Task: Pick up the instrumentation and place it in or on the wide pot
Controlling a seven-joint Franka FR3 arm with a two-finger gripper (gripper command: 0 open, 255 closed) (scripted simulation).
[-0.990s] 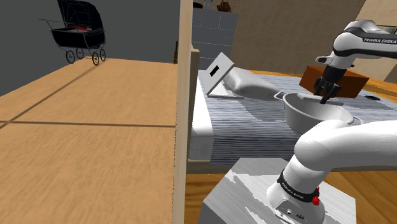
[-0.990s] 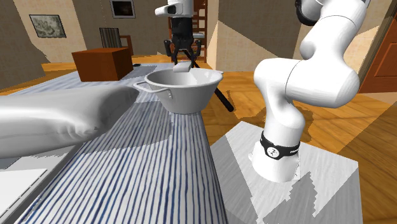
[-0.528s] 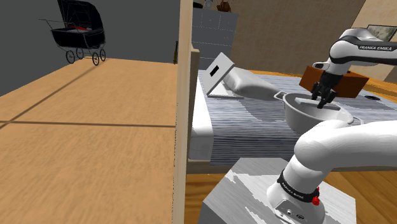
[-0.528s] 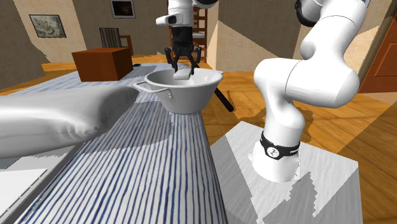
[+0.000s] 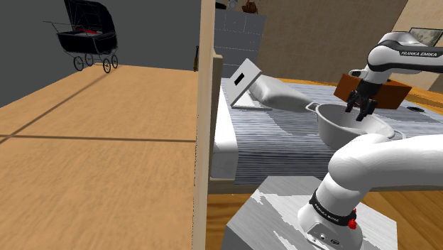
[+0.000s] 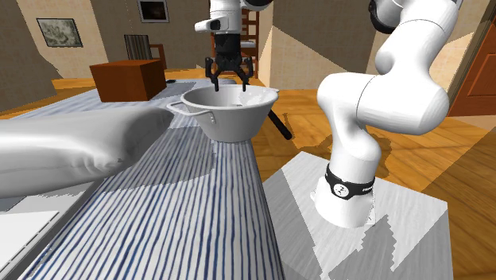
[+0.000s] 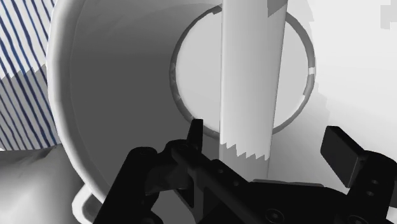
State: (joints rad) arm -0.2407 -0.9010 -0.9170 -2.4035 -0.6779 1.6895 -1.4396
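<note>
The arm (image 5: 387, 160) is seen rising from the stand (image 5: 284, 220) at the shoulder view's lower right. A thick link is laid across that view towards its right edge, and the lettered forearm is brought back in from the upper right. The wrist is bent so that the hand points straight down.

In the second exterior view the base is seated on the stand (image 6: 373, 231) at the right. The upper links are carried out past the top edge, and the hand is let down from that edge, upright, above the wide pot (image 6: 230, 119).

The pincer (image 5: 361, 116) is held open just over the pot's (image 5: 341, 131) mouth, its fingers spread apart with nothing clasped between them. Its tips are seen about level with the rim in the second exterior view, where the pincer (image 6: 230, 83) stands over the far side of the bowl.

In the wrist view a long, flat white instrument (image 7: 251, 76) is shown lying inside the pot (image 7: 114, 83), across its round bottom. It passes between the fingers of the pincer (image 7: 267, 137) but is touched by neither.

The pot is set on a bed (image 5: 270, 142) with a blue-striped cover (image 6: 183, 215). A white pillow (image 6: 71, 151) is placed near it, and a brown box (image 6: 127, 79) is found beyond.
</note>
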